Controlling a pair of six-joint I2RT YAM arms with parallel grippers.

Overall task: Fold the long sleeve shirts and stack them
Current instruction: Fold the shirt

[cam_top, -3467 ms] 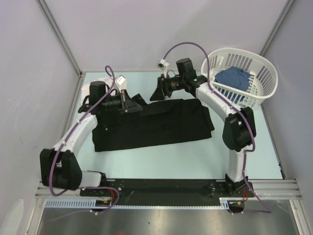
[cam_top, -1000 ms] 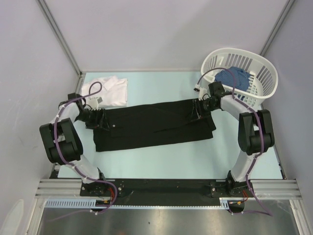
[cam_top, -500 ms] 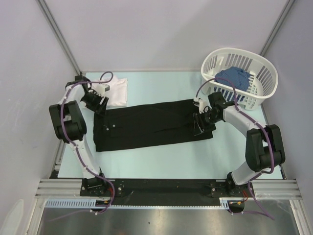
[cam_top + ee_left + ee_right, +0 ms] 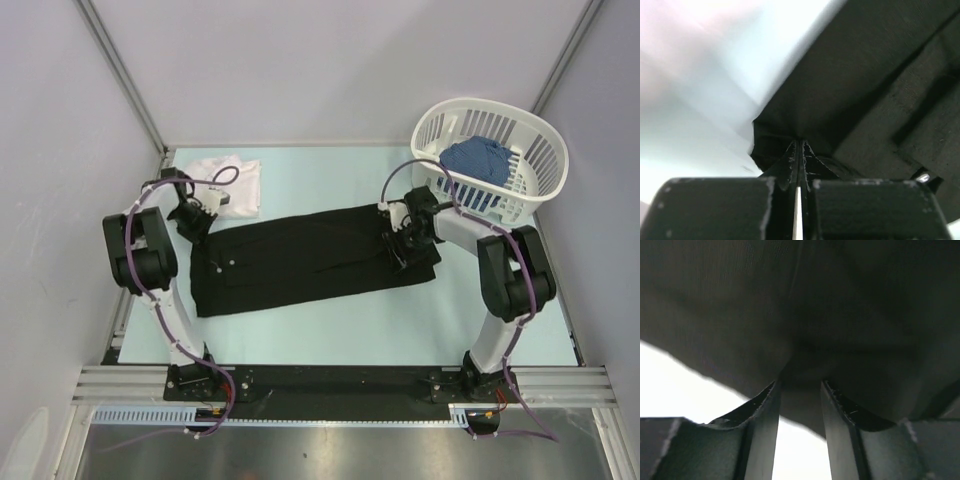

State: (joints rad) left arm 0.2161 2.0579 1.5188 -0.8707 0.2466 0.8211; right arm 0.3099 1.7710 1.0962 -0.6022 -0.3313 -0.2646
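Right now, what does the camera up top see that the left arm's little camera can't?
Only the top camera shows the white basket with blue cloth inside, and the right arm reaching onto the dark shirt's other end. Only the left wrist camera shows, up close, the left jaws squeezed shut on a corner of the black shirt. Both show that black shirt lying on the pale table.
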